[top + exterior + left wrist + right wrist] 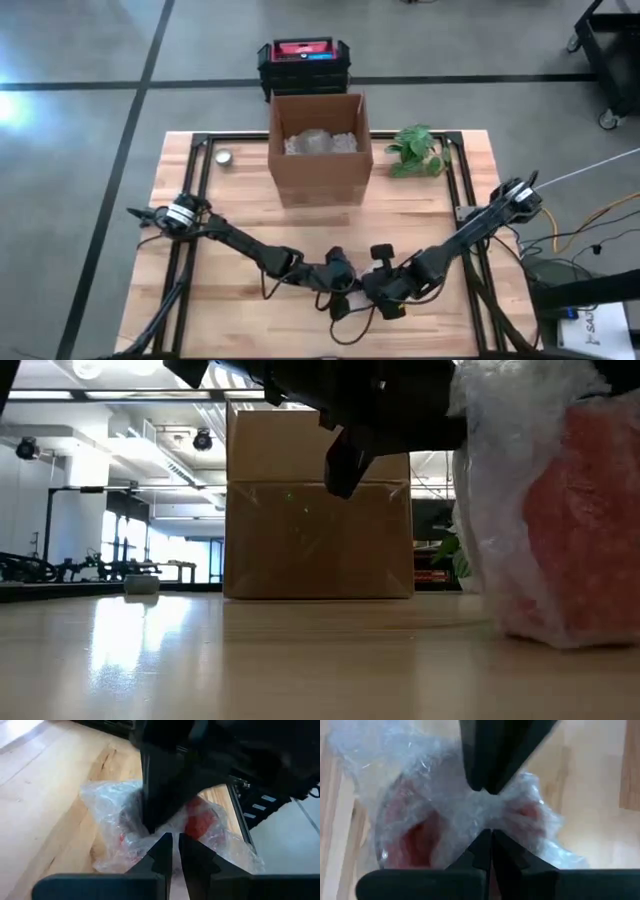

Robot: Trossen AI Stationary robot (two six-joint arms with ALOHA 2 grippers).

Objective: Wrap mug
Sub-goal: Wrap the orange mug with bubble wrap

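Jaws of both grippers pressed together, each pinching the clear crinkled bubble wrap (445,805) bundled round the red mug (200,822). Left gripper (173,851) reaching in from the left side of the pale wooden table (240,215), fingers nearly closed on a fold of the plastic film. Right gripper (490,845) meeting it from the right, fingers shut tight on another fold, directly opposite the left arm's fingers. Wrapped mug resting on the tabletop at the front centre edge, between the two grippers, largely hidden under them from above; seen from table level as a red shape inside cloudy film (590,520). Small round silver object (224,157) at back left. Open brown cardboard box (318,150) at back centre, holding pale crumpled packing material. Small green leafy plant (418,150) just right of the box. Black and red crate stack (303,62) on the floor beyond the table.
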